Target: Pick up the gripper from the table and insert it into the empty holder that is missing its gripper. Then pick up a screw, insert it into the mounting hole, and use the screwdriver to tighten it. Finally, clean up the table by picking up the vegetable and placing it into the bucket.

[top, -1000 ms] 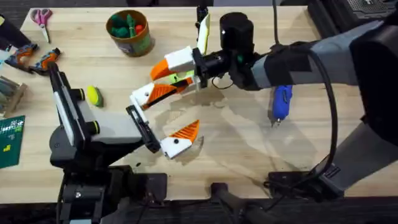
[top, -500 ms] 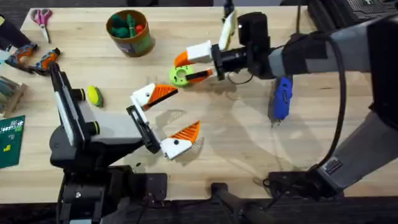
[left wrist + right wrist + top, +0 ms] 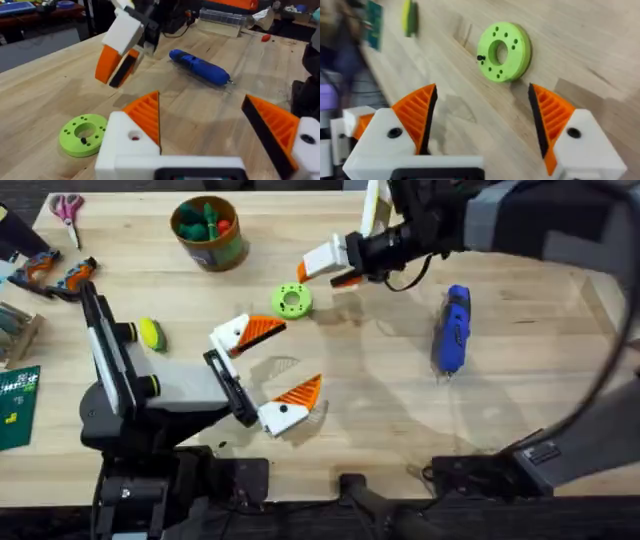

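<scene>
the left claw (image 3: 262, 370) waits parted wide and empty. the flat, bright green plastic ring-shaped disc (image 3: 291, 301), carried by the right claw (image 3: 335, 268) a moment ago, now lies free on the wooden tabletop (image 3: 380, 400); that claw has lifted off, spread and empty. the blue pen-shaped screwdriver (image 3: 453, 330) lies well right, long axis near-to-far, tip toward the bases.

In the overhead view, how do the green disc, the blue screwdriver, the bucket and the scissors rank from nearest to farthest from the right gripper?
From the right gripper:
1. Green disc, just beside it, toward the left arm.
2. Blue screwdriver, toward the table's right side.
3. Bucket, to the left; about as far away as the screwdriver.
4. Scissors, far left corner.
</scene>
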`<move>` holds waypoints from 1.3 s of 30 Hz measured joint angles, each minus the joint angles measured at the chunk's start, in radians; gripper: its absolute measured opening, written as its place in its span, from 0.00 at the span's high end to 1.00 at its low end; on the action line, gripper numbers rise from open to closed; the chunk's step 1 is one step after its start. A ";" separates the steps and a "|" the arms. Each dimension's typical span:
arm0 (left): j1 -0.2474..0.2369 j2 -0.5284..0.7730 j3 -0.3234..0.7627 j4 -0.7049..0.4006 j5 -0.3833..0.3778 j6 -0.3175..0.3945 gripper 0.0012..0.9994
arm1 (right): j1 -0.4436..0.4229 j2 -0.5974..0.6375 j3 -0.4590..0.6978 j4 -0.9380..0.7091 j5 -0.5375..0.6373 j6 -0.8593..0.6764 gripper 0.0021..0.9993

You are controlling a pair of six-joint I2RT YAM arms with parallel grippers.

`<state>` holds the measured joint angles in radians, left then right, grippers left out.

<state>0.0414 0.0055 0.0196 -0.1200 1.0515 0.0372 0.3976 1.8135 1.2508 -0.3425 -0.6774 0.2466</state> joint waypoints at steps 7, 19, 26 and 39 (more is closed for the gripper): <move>0.000 0.000 0.000 0.000 0.000 0.000 0.01 | 0.110 -0.096 0.026 -0.031 0.267 -0.153 0.01; 0.000 0.000 0.000 0.000 0.000 0.000 0.01 | 0.201 -0.096 0.026 -0.032 0.399 -0.271 0.01; 0.000 0.000 0.000 0.000 0.000 0.000 0.01 | 0.207 -0.089 0.026 -0.032 0.409 -0.348 0.00; 0.000 0.000 0.000 0.000 0.000 0.000 0.01 | 0.239 -0.007 0.026 0.057 0.371 -0.588 0.00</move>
<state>0.0414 0.0055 0.0196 -0.1196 1.0515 0.0376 0.6363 1.8064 1.2770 -0.2852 -0.3061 -0.3416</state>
